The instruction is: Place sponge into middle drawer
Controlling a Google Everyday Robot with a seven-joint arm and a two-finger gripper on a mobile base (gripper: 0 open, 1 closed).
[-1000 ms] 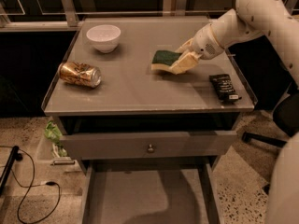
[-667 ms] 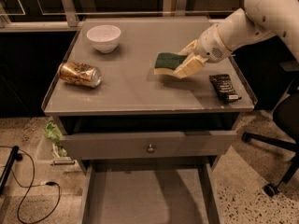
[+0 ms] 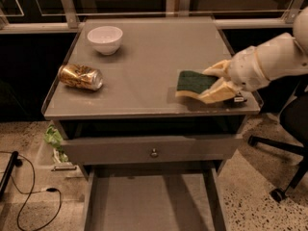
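The sponge (image 3: pixel 192 83), dark green on top with a pale yellow body, is held in my gripper (image 3: pixel 213 82) just above the right front part of the cabinet top. The gripper's cream fingers (image 3: pixel 217 93) are shut on the sponge's right end; the white arm comes in from the right. The middle drawer (image 3: pixel 149 203) is pulled out at the bottom of the view, a wide grey box with thin side walls and a bare floor. It lies below and to the left of the gripper.
A white bowl (image 3: pixel 105 38) stands at the back left of the cabinet top (image 3: pixel 144 57). A crushed gold can (image 3: pixel 80 77) lies at the left. A black flat bar (image 3: pixel 237 99) peeks out under the gripper. A drawer front with a round knob (image 3: pixel 154 152) sits above the open drawer. A chair base (image 3: pixel 284 177) stands at the right.
The gripper has carried the sponge forward and toward the front right edge of the cabinet top, now over the black bar. The camera has not moved.
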